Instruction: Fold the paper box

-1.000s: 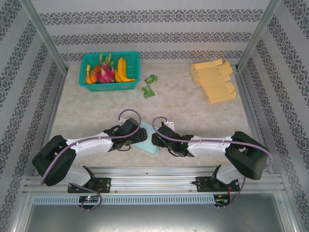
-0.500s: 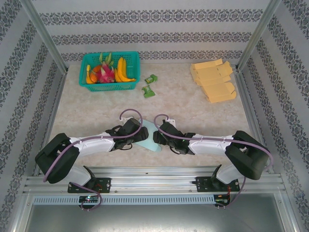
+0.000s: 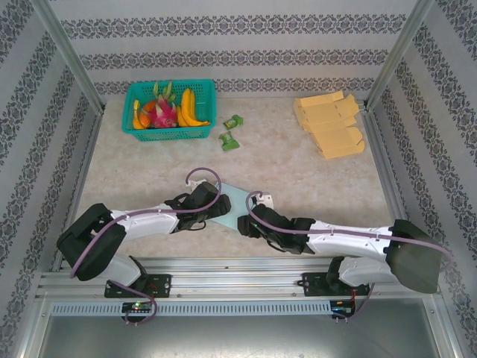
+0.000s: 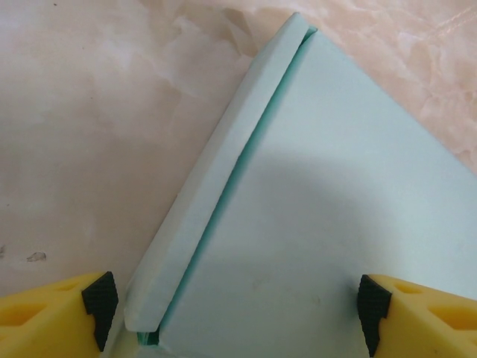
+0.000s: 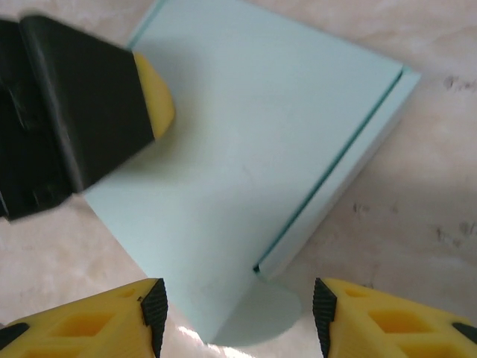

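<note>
Judging by the layout, folding is well along: paper box (image 3: 235, 205) is folded into a closed shape at lower centre of the top view, between both arms. Left gripper (image 4: 235, 306) is spread wide over it. Right gripper (image 5: 238, 309) is held half open at its corner, nothing clamped. Next, edge flap (image 4: 216, 194) needs to be caught and raised.

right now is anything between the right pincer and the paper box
Nothing visible does. The paper box lies on the table directly ahead of the right pincer, which is open. One finger of the left pincer sits over the box's far left part, off to the side of that path.
</note>
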Motion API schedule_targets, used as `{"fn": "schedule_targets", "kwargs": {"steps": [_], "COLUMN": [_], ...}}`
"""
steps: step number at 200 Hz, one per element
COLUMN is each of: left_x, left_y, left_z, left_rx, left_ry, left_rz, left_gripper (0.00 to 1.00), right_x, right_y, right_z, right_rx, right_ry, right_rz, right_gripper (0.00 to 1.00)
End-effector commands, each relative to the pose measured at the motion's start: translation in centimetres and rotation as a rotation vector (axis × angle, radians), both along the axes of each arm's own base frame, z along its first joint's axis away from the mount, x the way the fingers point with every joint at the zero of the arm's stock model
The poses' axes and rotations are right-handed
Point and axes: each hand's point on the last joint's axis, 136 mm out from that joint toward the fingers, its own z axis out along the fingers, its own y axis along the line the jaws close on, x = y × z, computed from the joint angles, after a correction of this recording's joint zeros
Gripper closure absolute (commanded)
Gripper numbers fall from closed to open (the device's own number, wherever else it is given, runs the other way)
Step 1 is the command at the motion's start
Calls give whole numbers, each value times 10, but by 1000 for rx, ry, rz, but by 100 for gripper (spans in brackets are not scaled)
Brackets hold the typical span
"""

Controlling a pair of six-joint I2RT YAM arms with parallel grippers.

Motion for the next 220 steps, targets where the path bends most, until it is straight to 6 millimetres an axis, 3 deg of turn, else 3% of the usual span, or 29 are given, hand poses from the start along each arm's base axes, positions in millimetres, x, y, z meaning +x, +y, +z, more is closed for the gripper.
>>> {"fn": "schedule_targets", "kwargs": {"steps": [1,44,123,168,220], "left_x": [-19,-19,-20,-20,-20], "left_y": [19,18,21,21,22], "left_z": [-28,-28,-30,-32,-33], "left_rx": [107,106,118,122,126], "left_ry": [81,78,81,83,83], "left_rz": [7,6,6,6,4], "left_gripper": [15,15,15,15,15], "right_x": [-7,-11,-10,-11,-10], "right_y": [-6,8,27,30,32], "right_z": [-9,-22,-25,-27,-23], "right_rx": [-11,7,74,74,60], "right_ry": [9,40,67,76,48], "right_rz": [-42,-39,-39,-29,-11], "right_gripper": [44,45,48,57,62]}}
